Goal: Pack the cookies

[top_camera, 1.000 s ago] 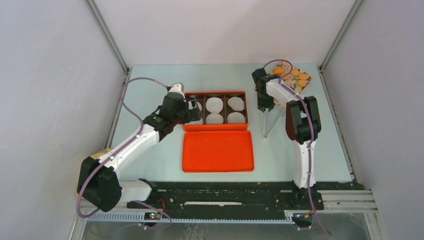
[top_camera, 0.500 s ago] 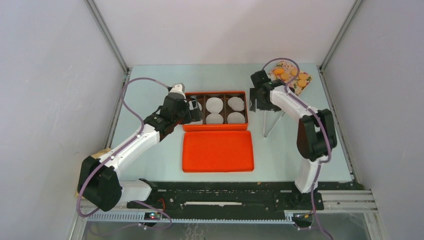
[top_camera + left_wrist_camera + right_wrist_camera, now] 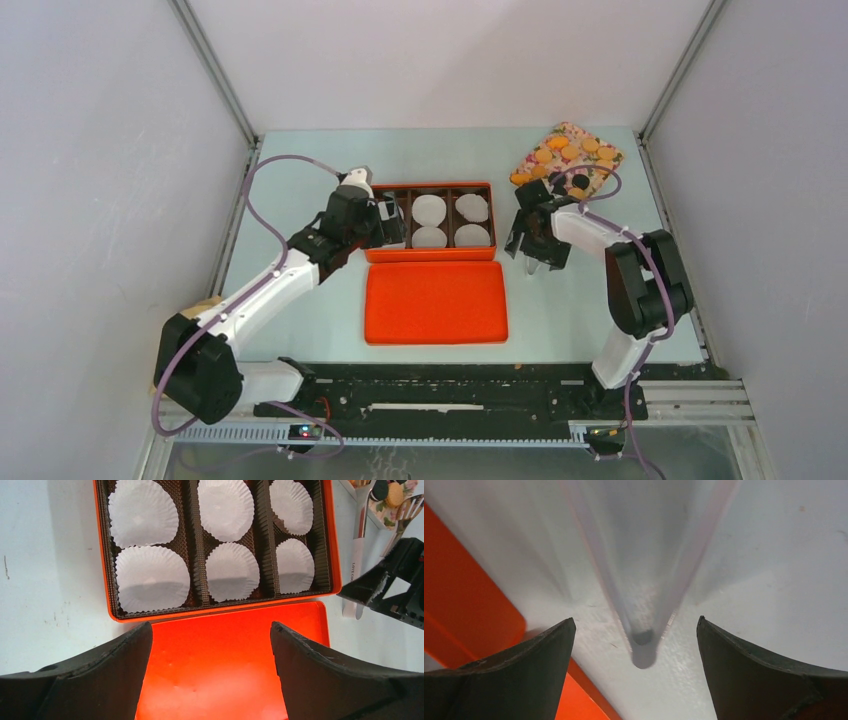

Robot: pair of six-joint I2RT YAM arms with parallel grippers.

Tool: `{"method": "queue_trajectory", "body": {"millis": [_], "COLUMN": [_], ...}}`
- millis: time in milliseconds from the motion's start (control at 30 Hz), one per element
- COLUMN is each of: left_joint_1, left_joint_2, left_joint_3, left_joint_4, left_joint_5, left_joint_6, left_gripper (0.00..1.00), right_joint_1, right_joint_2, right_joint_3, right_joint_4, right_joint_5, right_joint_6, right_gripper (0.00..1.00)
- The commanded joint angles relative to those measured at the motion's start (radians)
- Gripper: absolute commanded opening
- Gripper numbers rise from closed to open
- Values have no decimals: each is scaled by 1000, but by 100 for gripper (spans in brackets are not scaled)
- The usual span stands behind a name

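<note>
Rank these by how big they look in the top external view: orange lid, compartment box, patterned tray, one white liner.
1. orange lid and compartment box: nearly alike, the lid perhaps slightly bigger, so not ranked against each other.
2. patterned tray.
3. white liner, clearly smallest.

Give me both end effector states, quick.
Left end effector: open, empty.
Right end effector: open, either side of the tongs, not gripping.

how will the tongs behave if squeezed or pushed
The tongs are two slim arms joined at one end, so they will probably flex shut under a squeeze. They look smooth and lie loose on the table, so they may slide.
</note>
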Motion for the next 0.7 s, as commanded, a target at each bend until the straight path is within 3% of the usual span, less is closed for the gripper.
{"method": "queue_trajectory", "body": {"millis": [0, 367, 667], "left_joint_1": [-7, -7, -7], "left_joint_2": [-50, -45, -39], "left_joint_3": [-16, -19, -13], "left_joint_4": [33, 32, 21], "left_joint_5": [10, 4, 3], "left_joint_6": [-5, 0, -2], "left_gripper": [92, 92, 92], "right_joint_1": [-21, -101, -111], "right_joint_2": [43, 120, 248], "right_joint_3": [35, 83, 327], "right_joint_4": [91, 88, -106], "right_joint_5": [-32, -1, 89], "right_joint_6": [87, 118, 21], "right_gripper": [100, 98, 99]}}
